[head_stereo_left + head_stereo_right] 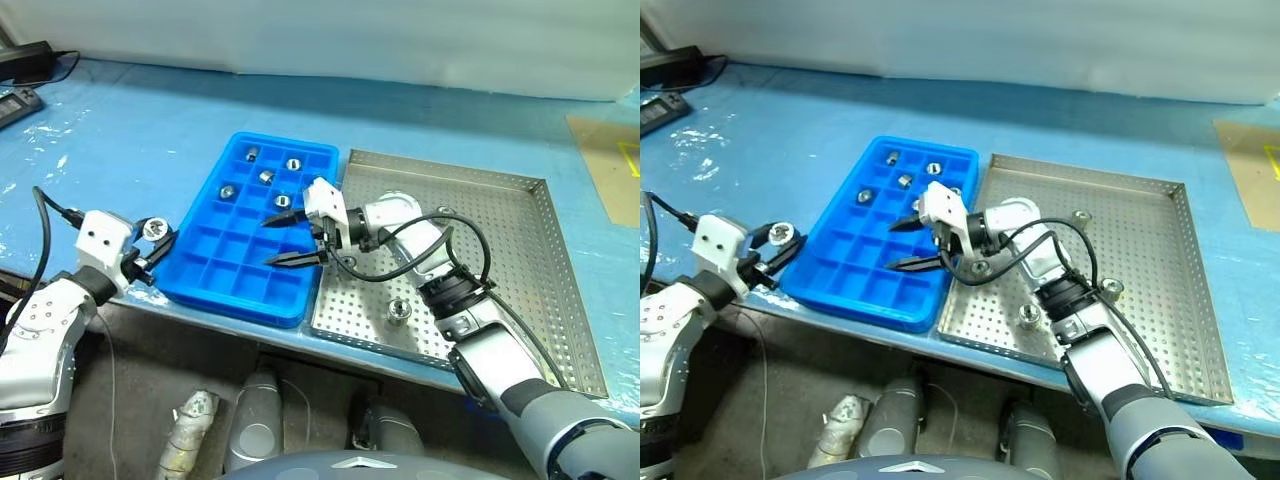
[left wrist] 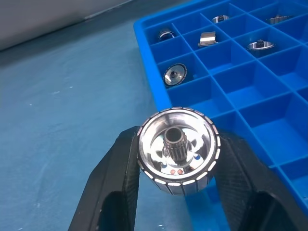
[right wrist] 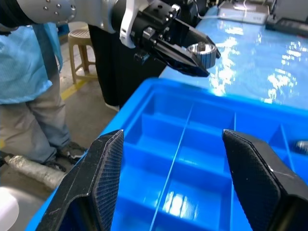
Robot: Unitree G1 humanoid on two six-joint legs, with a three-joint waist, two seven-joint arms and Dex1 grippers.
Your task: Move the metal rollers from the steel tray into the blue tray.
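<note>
Fingers first: my left gripper (image 1: 152, 243) is clamped on one of the metal rollers (image 2: 178, 149), holding it just off the near left corner of the blue tray (image 1: 213, 283), out over the surface. My right gripper (image 1: 296, 238) has its fingers spread wide with nothing between them, hanging over the middle of the blue tray's right side.

So I'd say I'm mid-delivery. That roller is gripped but not yet over a compartment. Next move as I see it: swing the left hand in over the tray, line up with an empty square in the near rows, then let go low enough that it doesn't bounce out. Right hand is kind of parked in the middle of things, so I'd want to keep the two arms from bumping.

The roller itself is a shiny, short silver cylinder with a hub in the middle and little dark tick marks round the rim, pinched across its sides. A handful more already sit in the far rows of the blue tray, one per square. The steel tray (image 1: 540, 260) sits right beside the blue one, touching or nearly so, and still has a few rollers on its perforated floor, one (image 1: 397, 311) near the front edge. Not done yet.
</note>
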